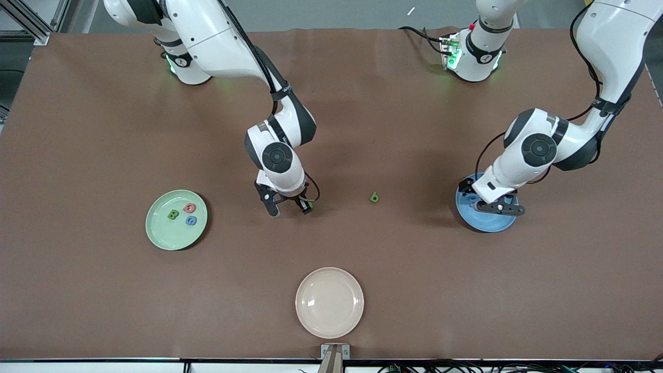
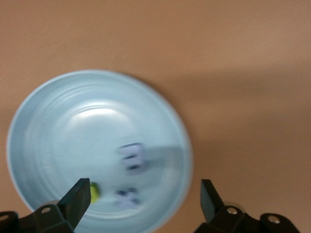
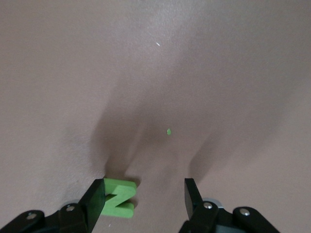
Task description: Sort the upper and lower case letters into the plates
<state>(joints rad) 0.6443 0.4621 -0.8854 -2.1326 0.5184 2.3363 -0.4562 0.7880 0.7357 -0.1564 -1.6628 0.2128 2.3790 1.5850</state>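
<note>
My right gripper (image 1: pixel 289 208) is low over the middle of the table and open. The green N (image 3: pixel 119 199) lies flat on the table between its jaws, against one finger (image 3: pixel 97 194); it also shows in the front view (image 1: pixel 307 208). My left gripper (image 1: pixel 487 204) hangs open over the sky-blue plate (image 1: pixel 487 228), holding nothing (image 2: pixel 144 191). In that plate (image 2: pixel 43 107) lie a blue m (image 2: pixel 132 158), a blue x (image 2: pixel 127 198) and a green letter (image 2: pixel 95 192). The mint plate (image 1: pixel 160 235) holds the green B (image 1: pixel 173 214), pink Q (image 1: pixel 189 208) and blue G (image 1: pixel 191 220). A green 9-like letter (image 1: pixel 374 197) lies on the table between the two grippers.
A cream-white plate (image 1: pixel 329 302) sits near the table's front edge, nearer to the front camera than the right gripper. A tiny green speck (image 3: pixel 168 131) lies on the brown table ahead of the right gripper.
</note>
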